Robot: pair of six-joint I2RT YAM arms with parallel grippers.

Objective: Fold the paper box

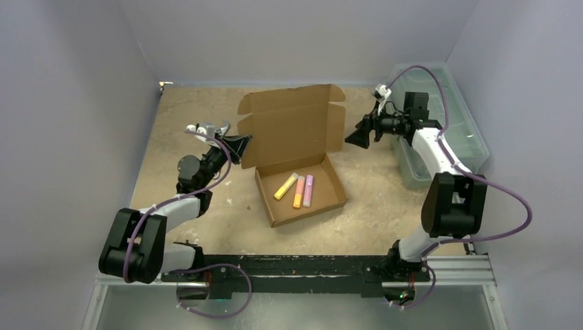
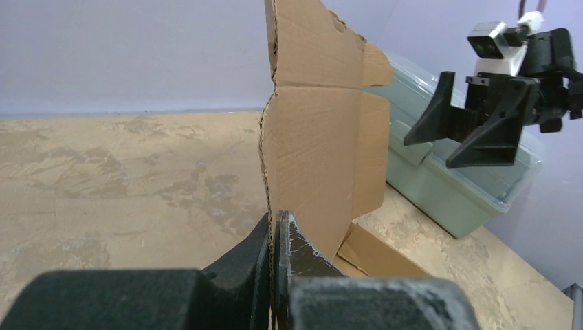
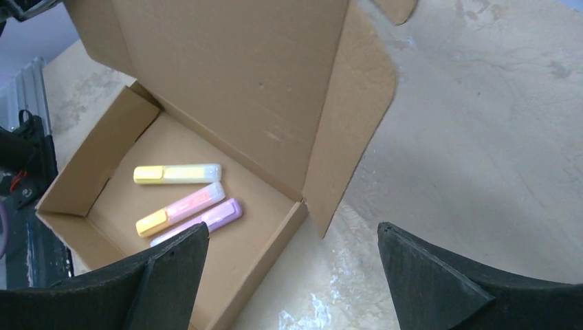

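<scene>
1. The paper box (image 1: 292, 134) sits on the table (image 1: 179, 124), with its lid raised at 12 o'clock.
2. Three markers (image 1: 298, 190) lie in its tray.
3. The left gripper (image 1: 240, 146) touches the lid at 9 o'clock; the right gripper (image 1: 360, 135) hangs apart at 3 o'clock.
4. The bin (image 1: 467, 137) lies beyond the right gripper.

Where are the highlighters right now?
Top view, centre: three highlighters lie side by side in the paper box tray, near its raised lid.

Lit softly and evenly from overhead, fairly bright. Faint, soft-edged shadows beside the paper box (image 1: 292, 127) on the tabletop (image 1: 165, 117). Slightly grainy in the top view. Out of focus up close on the left end effector (image 2: 275, 223), sharper beyond.
</scene>
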